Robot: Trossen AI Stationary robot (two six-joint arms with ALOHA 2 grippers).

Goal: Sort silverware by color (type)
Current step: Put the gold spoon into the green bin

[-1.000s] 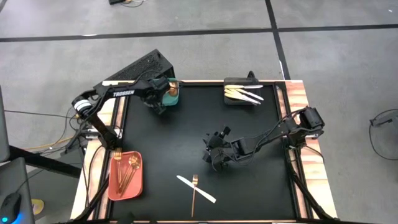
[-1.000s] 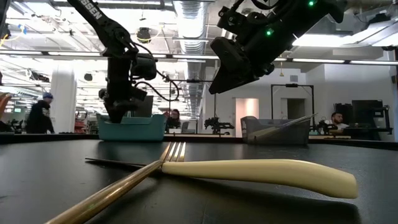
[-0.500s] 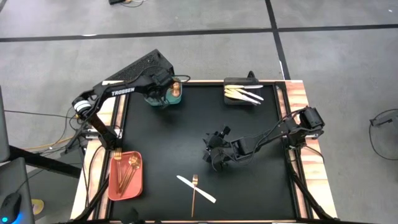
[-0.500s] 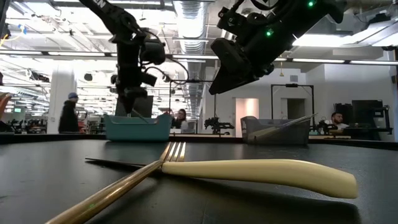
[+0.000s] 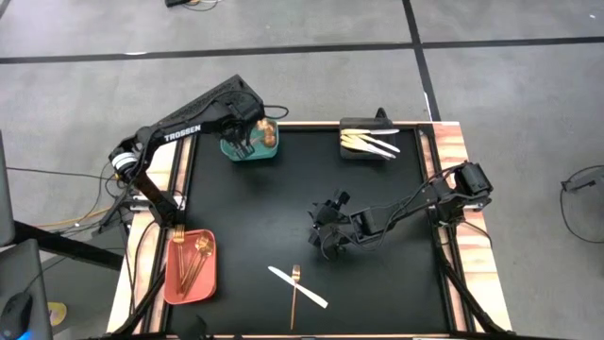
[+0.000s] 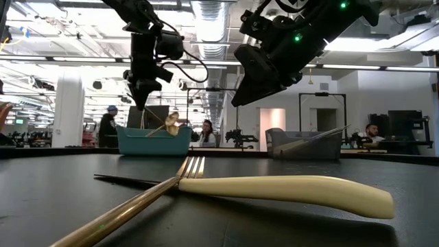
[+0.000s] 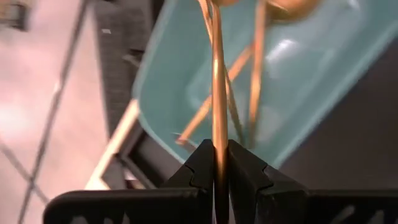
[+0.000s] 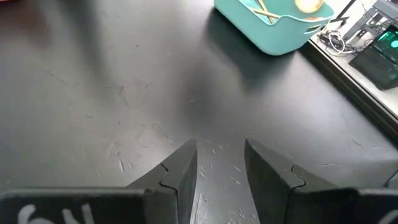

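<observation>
My left gripper hangs above the teal bin at the table's far left, shut on a thin gold spoon. More gold spoons lie in the bin. A spoon bowl shows above its rim. My right gripper stands open above the middle of the table, with nothing between its fingers. A gold fork and a white-handled knife lie crossed on the table near its front edge. My left gripper pinches the spoon's thin handle between its two fingers. The fingers slant steeply down from above, and the handle runs on along them toward the bin. In the low view the handle hangs below the gripper and goes behind the bin's wall.
A salmon tray with gold pieces sits at the near left. A black bin with white knives stands at the far right. A black case lies beyond the table's far left corner. Bare black mat lies between the bins.
My left gripper has gone up out of the teal bin, staying shut on the gold handle. A spoon bowl now shows above the bin's rim in the low view.
</observation>
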